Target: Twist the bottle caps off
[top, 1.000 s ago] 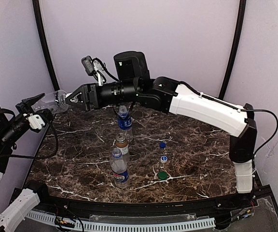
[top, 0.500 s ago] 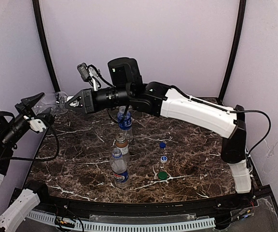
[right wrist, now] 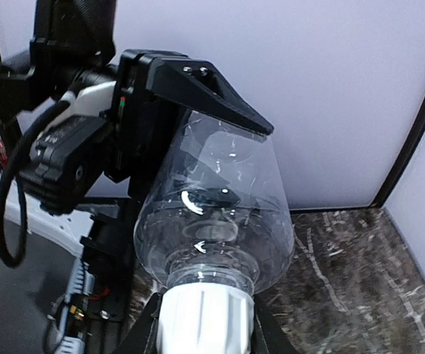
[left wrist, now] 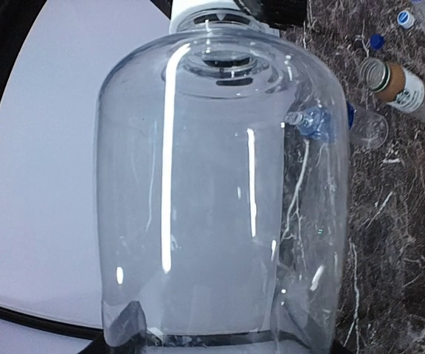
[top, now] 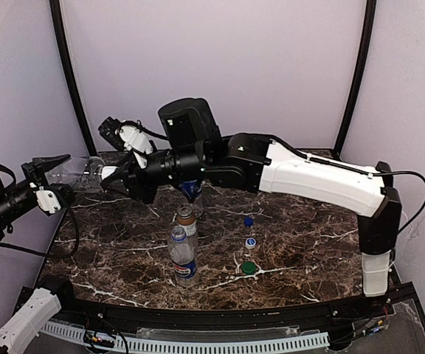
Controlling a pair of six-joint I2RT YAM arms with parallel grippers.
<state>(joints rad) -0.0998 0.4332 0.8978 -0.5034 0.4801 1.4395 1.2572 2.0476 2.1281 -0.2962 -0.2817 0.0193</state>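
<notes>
Left gripper squeezes clear bottle, lying sideways. Right gripper pinches white cap at bottle's mouth, maybe snug; fingers half hidden. Twist straight, don't bend.

Dark brown marble-pattern table with white veins. Pale lilac backdrop wall behind. Two black curved poles, left and right. White toothed strip along near edge.

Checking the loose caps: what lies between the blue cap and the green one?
The blue cap with a white top, seen in the top view.
</notes>
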